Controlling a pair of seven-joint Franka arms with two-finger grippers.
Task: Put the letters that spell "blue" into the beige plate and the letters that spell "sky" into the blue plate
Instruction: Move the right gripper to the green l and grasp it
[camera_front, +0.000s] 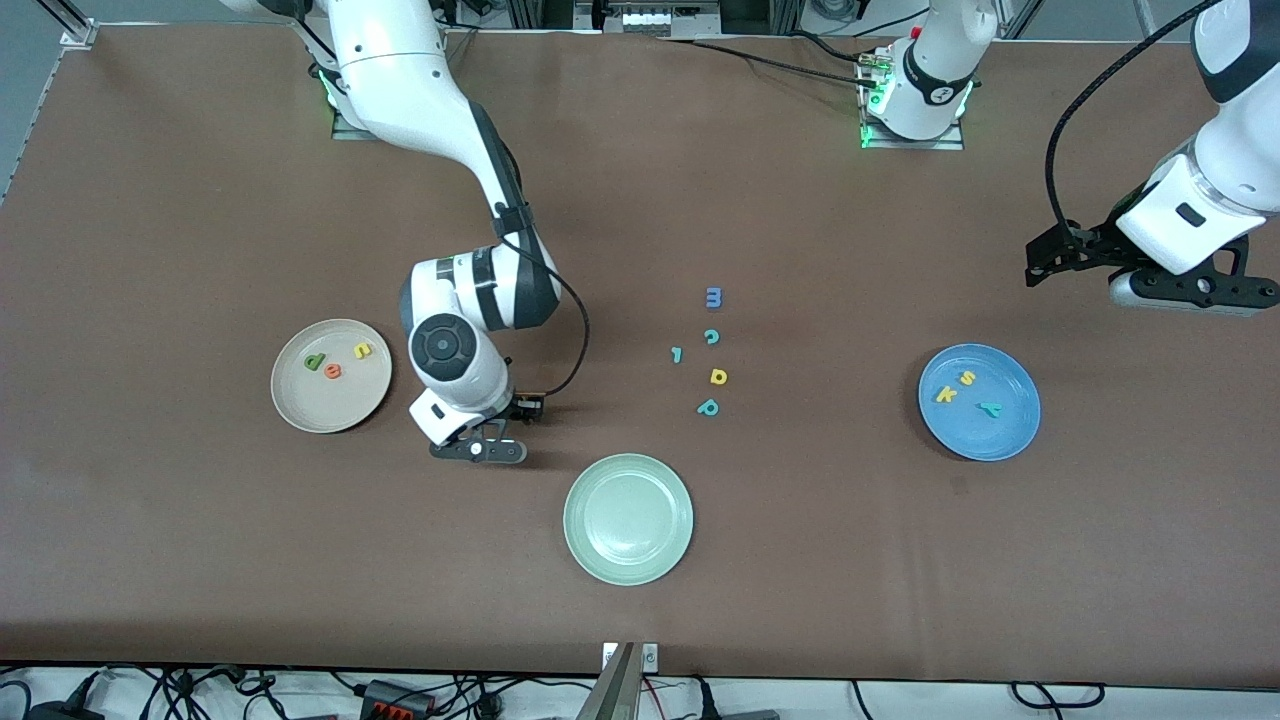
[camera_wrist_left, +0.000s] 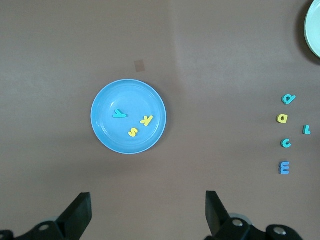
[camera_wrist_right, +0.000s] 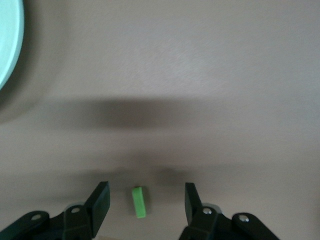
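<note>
The beige plate lies toward the right arm's end and holds a green d, an orange e and a yellow u. Beside it, low over the table, my right gripper is open. The green bar l lies flat between its fingers with a gap on each side; the front view hides it. The blue plate holds a yellow s, a yellow k and a teal y. My left gripper hangs open and empty over bare table by that plate.
A pale green plate sits nearest the front camera at mid-table. Farther from the camera lie loose letters: a blue m, a teal c, a small teal hooked letter, a yellow round-bowled letter and a teal round-bowled one.
</note>
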